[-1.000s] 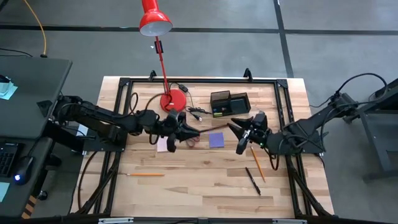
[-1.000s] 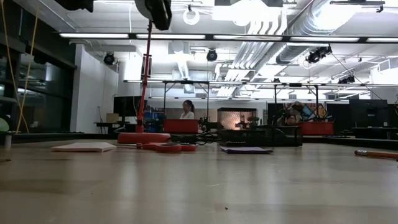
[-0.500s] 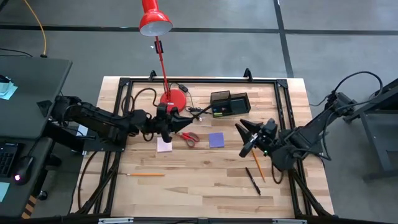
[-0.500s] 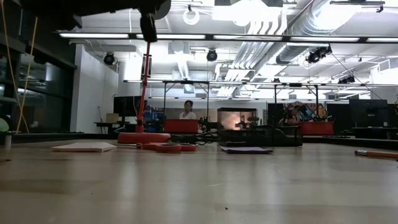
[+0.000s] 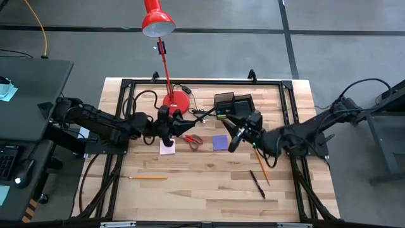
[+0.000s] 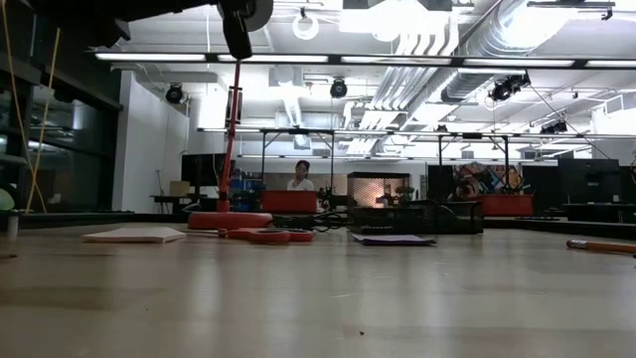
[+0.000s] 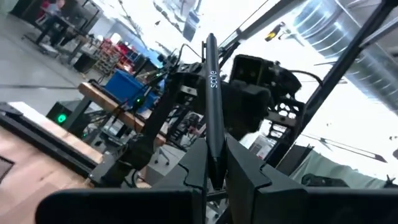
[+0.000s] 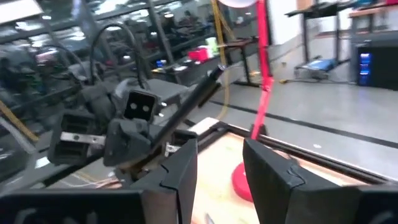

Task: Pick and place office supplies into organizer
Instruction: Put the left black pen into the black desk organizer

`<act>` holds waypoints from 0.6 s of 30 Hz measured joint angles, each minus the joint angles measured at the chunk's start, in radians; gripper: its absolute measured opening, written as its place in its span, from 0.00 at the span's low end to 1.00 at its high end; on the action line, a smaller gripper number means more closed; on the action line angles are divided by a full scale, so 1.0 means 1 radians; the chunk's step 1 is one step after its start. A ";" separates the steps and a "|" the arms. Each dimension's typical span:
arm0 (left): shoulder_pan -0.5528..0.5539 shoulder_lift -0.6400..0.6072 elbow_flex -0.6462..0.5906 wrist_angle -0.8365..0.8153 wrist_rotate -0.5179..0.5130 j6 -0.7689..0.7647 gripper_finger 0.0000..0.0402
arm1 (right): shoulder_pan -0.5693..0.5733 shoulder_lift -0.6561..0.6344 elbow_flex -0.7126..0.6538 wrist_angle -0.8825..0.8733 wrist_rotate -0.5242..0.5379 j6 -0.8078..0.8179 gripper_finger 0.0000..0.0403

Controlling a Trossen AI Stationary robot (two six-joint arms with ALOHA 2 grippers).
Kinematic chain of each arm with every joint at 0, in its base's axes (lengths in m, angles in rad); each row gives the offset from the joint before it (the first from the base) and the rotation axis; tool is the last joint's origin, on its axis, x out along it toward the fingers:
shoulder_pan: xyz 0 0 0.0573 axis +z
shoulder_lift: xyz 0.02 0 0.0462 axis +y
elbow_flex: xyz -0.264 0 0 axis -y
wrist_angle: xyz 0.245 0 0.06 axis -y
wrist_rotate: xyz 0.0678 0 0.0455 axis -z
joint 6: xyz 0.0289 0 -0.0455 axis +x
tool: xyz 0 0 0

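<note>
My left gripper hovers over the table's middle, left of the red scissors, shut on a black pen that sticks out ahead of it. My right gripper faces it from the right, above the purple pad, open with nothing between its fingers. The black organizer stands at the far middle. A pink pad lies flat below my left gripper. Orange pencils and another black pen lie nearer the front. My left gripper pinches the black pen near one end between its two fingers. The pen runs along the fingers and sticks out well past their tips, slanting upward toward the right arm. It is lifted clear of the table.
A red desk lamp stands on its round base at the far middle, its shade beyond the table's far edge. A black cable lies between the base and the organizer. A person sits far behind the table.
My left gripper has drawn back toward the table's left and far edge, tipping the pen's free end upward. My right gripper first pulled back to the right, then came toward the left, close to the pen's tip. Neither has opened or shut.
</note>
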 joint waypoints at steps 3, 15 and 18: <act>0.000 0.000 0.000 0.043 -0.001 0.019 0.05 | -0.043 -0.001 0.000 0.059 -0.095 -0.038 0.31; 0.001 0.000 0.000 0.029 0.018 0.015 0.05 | -0.149 0.030 0.000 0.194 -0.305 -0.056 0.44; 0.001 0.000 0.000 0.028 0.020 0.015 0.05 | -0.168 0.031 0.000 0.194 -0.331 -0.052 0.44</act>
